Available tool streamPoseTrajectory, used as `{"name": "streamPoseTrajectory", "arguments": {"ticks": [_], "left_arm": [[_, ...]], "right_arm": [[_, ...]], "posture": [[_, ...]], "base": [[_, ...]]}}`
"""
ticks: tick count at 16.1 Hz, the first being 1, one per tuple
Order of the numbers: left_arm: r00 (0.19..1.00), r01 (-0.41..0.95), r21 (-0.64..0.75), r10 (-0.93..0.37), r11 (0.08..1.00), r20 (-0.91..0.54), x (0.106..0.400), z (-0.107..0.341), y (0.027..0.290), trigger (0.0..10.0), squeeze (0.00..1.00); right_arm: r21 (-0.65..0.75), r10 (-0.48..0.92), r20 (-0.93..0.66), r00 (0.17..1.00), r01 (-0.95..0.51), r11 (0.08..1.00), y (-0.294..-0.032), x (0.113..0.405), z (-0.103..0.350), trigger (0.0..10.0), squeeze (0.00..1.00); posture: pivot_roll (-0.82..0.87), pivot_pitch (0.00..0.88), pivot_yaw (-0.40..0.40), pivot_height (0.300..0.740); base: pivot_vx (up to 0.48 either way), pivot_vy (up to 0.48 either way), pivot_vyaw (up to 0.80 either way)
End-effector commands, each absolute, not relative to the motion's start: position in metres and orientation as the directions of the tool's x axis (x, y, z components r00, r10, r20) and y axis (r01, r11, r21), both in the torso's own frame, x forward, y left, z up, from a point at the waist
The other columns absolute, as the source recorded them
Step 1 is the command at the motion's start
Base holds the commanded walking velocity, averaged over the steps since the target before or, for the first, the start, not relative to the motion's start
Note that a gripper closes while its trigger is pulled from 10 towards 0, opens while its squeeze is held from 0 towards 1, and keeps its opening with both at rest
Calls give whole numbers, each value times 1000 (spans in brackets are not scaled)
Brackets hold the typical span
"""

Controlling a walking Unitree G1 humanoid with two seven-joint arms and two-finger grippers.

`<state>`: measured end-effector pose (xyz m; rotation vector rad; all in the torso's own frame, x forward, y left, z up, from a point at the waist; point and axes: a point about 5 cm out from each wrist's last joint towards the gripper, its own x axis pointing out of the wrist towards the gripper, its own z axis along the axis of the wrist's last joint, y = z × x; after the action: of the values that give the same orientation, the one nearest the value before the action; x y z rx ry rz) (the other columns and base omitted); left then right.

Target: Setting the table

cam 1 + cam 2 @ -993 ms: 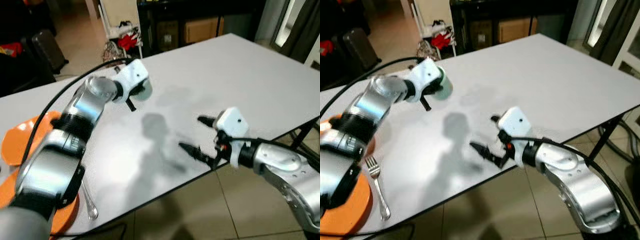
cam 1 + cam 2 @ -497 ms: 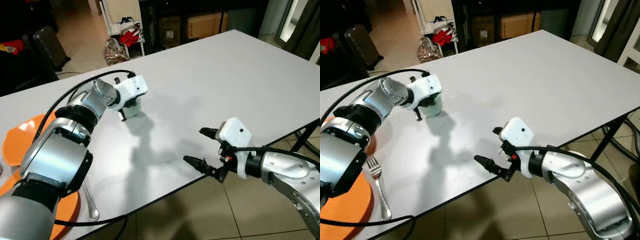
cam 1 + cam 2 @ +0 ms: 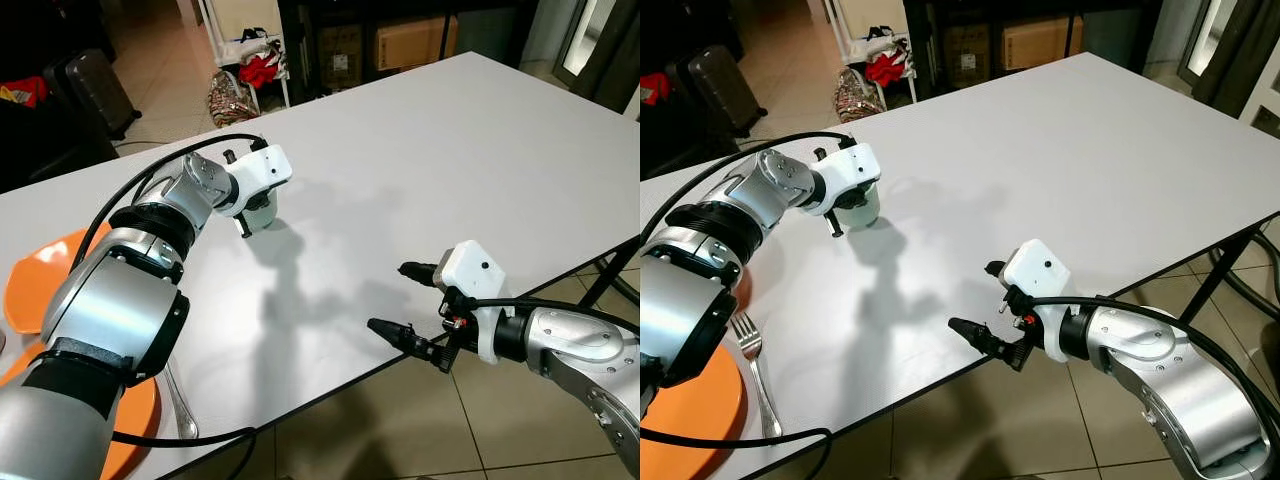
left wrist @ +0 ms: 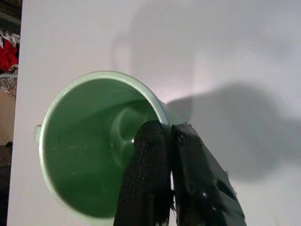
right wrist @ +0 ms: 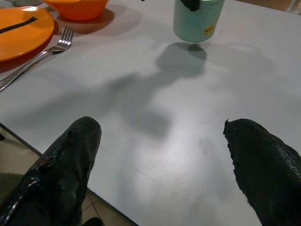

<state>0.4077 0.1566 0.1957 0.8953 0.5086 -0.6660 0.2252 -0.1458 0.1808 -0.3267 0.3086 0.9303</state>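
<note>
White table [image 3: 420,150] before us. Our left gripper [image 4: 168,141] pinches the green cup's [image 4: 89,141] rim at upper left. Our right gripper [image 3: 408,300] hangs wide apart, lower right.

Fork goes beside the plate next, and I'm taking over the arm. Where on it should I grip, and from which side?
Grip the fork at mid-handle, coming straight down from above with the fingers across it. It lies flat on the table, tines away from the robot, close beside the orange plate, so a side approach would likely hit the plate.
</note>
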Motion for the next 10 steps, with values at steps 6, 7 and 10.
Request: {"name": "streamPoseTrajectory", "arguments": {"ticks": [6, 7, 10], "left_arm": [[683, 706, 474, -327, 526, -653, 408, 199, 160, 10000, 329], [679, 708, 462, -336, 533, -653, 408, 199, 160, 10000, 494], [670, 719, 454, -350, 526, -655, 408, 202, 159, 10000, 1000]], "right_arm": [[-145, 741, -393, 545, -832, 535, -143, 222, 187, 10000, 0], [-143, 741, -394, 543, -833, 534, -143, 222, 187, 10000, 0], [-131, 747, -406, 526, -843, 522, -144, 221, 187, 10000, 0]], "posture": [[-154, 43, 170, 740], [-153, 44, 169, 740], [-150, 41, 167, 740]], "base": [[0, 0, 0], [0, 0, 0], [0, 0, 0]]}}
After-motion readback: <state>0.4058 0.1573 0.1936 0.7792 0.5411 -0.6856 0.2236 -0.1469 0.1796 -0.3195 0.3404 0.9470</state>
